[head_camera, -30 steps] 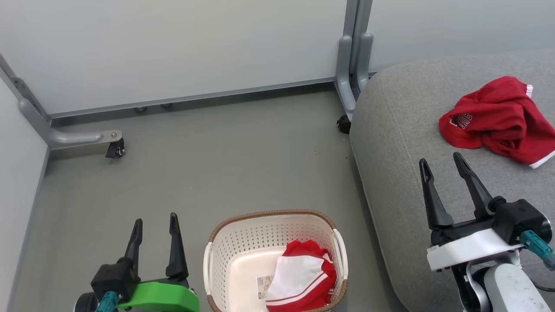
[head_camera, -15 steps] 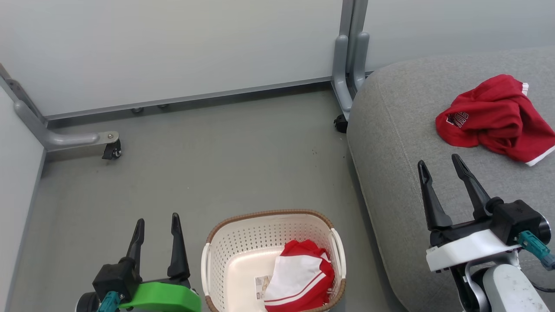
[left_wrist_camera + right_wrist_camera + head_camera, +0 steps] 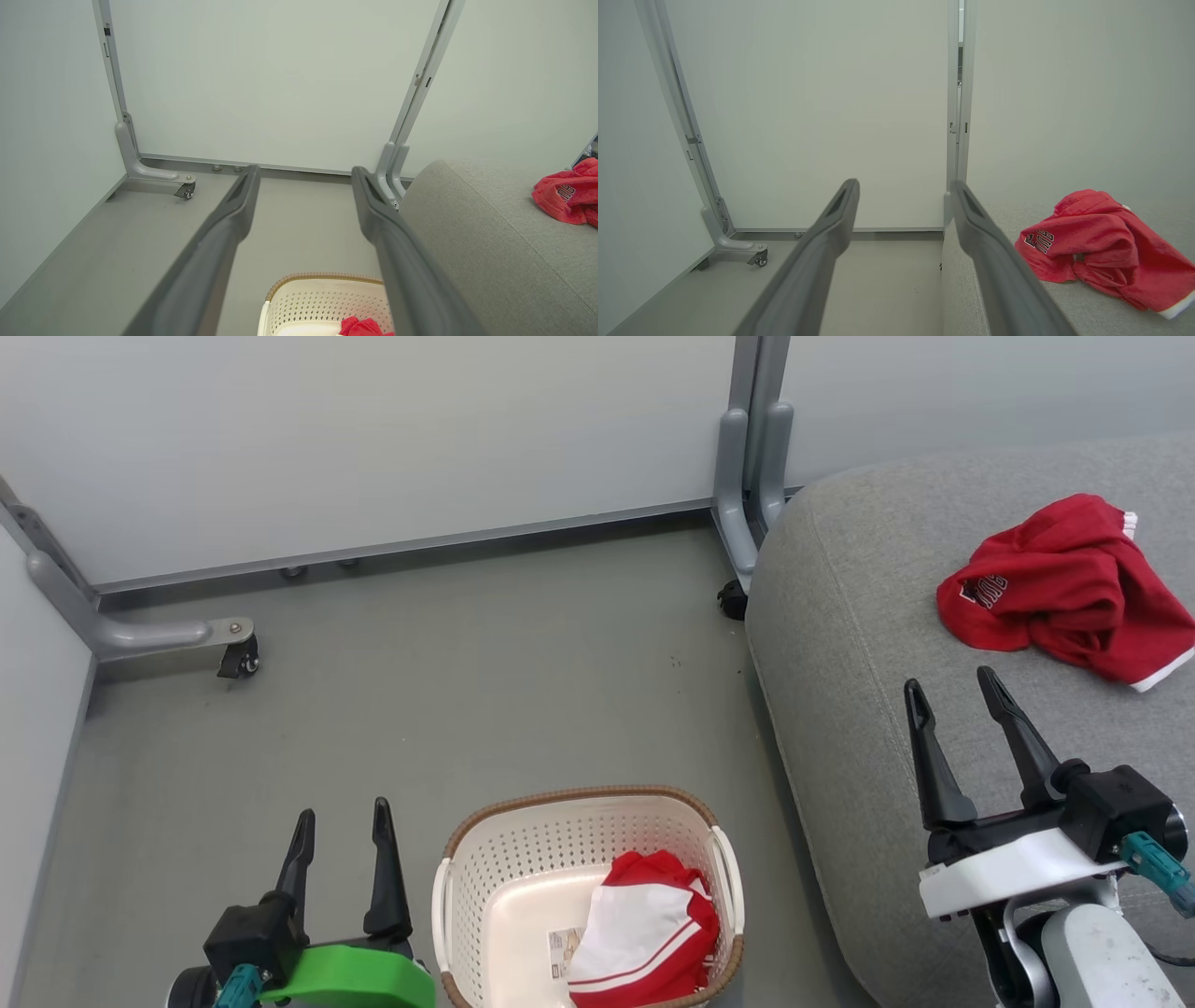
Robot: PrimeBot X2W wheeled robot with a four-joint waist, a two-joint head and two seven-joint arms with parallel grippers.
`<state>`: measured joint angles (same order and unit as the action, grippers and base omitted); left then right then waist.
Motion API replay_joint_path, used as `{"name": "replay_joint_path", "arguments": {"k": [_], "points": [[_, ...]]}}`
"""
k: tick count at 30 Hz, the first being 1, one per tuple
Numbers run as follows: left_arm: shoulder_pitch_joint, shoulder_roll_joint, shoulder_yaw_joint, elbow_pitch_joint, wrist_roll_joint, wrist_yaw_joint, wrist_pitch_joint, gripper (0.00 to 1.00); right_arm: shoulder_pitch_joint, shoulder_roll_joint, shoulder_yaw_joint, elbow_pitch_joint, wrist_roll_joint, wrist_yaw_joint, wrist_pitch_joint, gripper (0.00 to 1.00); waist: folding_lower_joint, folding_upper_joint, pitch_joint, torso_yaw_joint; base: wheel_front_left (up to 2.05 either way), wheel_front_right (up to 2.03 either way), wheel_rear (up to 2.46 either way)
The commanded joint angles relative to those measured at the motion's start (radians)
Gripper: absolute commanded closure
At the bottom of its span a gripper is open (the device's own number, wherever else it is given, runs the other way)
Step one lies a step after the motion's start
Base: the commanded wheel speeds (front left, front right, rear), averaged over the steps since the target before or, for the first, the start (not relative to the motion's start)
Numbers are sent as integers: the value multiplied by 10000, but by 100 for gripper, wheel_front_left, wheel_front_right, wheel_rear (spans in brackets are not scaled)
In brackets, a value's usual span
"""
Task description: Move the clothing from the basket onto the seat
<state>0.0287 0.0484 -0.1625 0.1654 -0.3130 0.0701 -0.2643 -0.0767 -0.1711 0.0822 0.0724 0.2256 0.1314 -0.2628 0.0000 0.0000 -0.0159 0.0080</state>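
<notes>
Red-and-white garment (image 3: 644, 933) bunched in the right half of the basket (image 3: 579, 795); a second red garment (image 3: 1055, 588) lies on the seat (image 3: 859, 709), right of the basket. Left end effector (image 3: 342, 808), just left of the basket, and right end effector (image 3: 949, 679), over the seat: both wide, empty. Risk: a descent catches the perforated wall, or a pinch takes one fold only and the cloth drops.

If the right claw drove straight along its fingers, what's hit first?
Probably the pale wall panel, left of the grey post. The right claw points past the corner of the seat; the red garment lies off to its right. Depth unclear.
</notes>
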Motion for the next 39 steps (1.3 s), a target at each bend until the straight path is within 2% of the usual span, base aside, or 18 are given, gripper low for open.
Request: {"name": "replay_joint_path", "arguments": {"k": [1, 10, 20, 26, 39], "points": [[-21, 38, 14, -12, -17, 5, 0, 0, -62, -6, 3, -29, 13, -14, -30, 0, 0, 0, 17, 3, 0, 0, 0], [-155, 38, -53, 49, 73, -2, 0, 0, -302, -12, -179, -271, -41, -14, -30, 0, 0, 0, 560, -350, 0, 0, 0], [-1545, 38, -824, 845, 803, -31, 0, 0, -1141, 74, -1128, -1159, -212, -14, -30, 0, 0, 0, 2812, -1191, 0, 0, 0], [-3042, 46, -1246, 2526, 1352, -289, 0, 0, -1919, 252, -1813, -1928, -127, -14, -30, 0, 0, 0, 4435, -1758, 0, 0, 0], [-7154, 321, -2281, 7374, 3100, -1122, -1, 0, -3113, 617, -1763, -2995, 141, -14, -30, 0, 0, 0, 7494, -2859, 0, 0, 0]]}}
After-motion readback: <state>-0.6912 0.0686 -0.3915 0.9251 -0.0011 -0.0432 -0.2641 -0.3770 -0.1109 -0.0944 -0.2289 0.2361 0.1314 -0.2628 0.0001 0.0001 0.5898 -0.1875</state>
